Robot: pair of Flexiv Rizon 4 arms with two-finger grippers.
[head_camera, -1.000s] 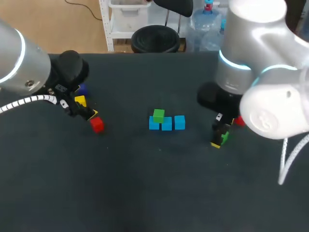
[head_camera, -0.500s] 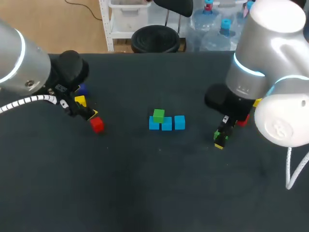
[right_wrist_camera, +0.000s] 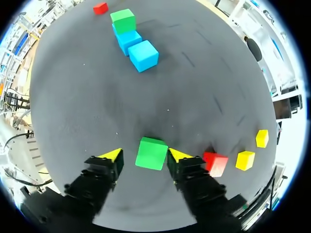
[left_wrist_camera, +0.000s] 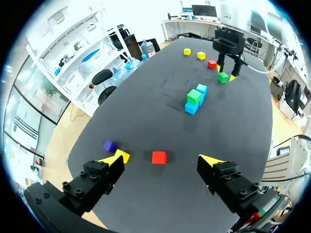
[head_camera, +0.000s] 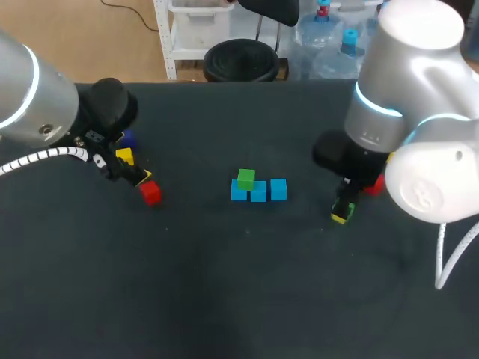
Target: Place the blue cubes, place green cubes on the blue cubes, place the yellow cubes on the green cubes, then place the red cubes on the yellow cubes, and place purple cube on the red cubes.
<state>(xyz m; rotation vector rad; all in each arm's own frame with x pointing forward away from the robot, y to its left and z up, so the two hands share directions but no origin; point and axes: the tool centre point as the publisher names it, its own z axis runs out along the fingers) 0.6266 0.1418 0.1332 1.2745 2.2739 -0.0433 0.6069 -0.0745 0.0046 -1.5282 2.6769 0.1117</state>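
Observation:
Three blue cubes (head_camera: 258,193) sit in a row mid-table, and a green cube (head_camera: 245,179) rests across the left and middle ones. A second green cube (right_wrist_camera: 151,153) lies on the table between the fingers of my right gripper (right_wrist_camera: 145,155). One finger is against it and a gap shows on the other side. A red cube (right_wrist_camera: 215,163) and two yellow cubes (right_wrist_camera: 245,159) lie just beside that gripper. My left gripper (left_wrist_camera: 163,160) hangs open at the table's left over another red cube (left_wrist_camera: 159,157). A yellow cube (head_camera: 125,156) and the purple cube (head_camera: 129,139) lie close behind it.
The dark table (head_camera: 224,284) has broad free room along its near side and between the blue row and either arm. My right arm's bulky elbow (head_camera: 426,179) hangs over the table's right side.
My right gripper's fingers have narrowed around the green cube, and the right arm's upper part has shifted a little. The left arm and the cubes have not moved.

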